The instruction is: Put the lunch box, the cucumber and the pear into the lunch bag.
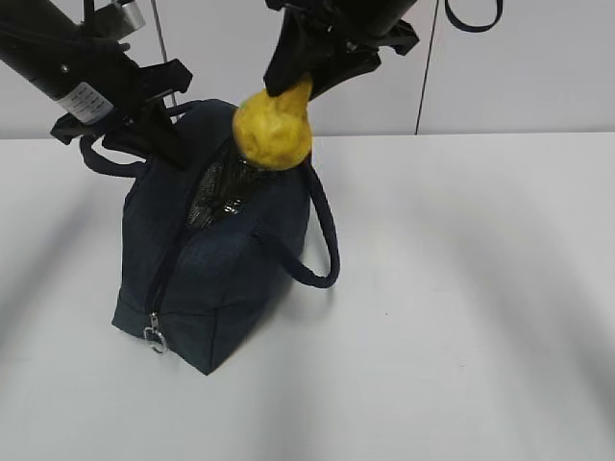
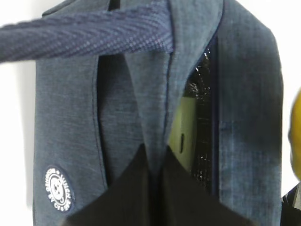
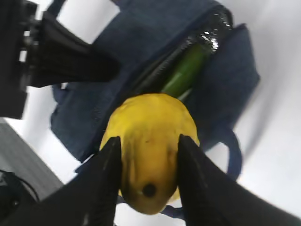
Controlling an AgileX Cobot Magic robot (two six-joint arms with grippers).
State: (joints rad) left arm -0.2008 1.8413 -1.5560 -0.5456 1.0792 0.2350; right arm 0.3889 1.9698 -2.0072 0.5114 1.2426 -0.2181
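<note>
The dark navy lunch bag stands on the white table, its zipper open and foil lining showing. My left gripper is shut on the fabric edge of the bag's opening and holds it open. My right gripper is shut on the yellow pear by its neck and holds it just above the opening; the pear fills the right wrist view. The green cucumber lies inside the bag. The sage-green lunch box lid shows inside the bag.
One loop handle hangs down the bag's right side, the other handle crosses the left wrist view. The zipper ring pull hangs at the bag's near end. White table spreads to the right.
</note>
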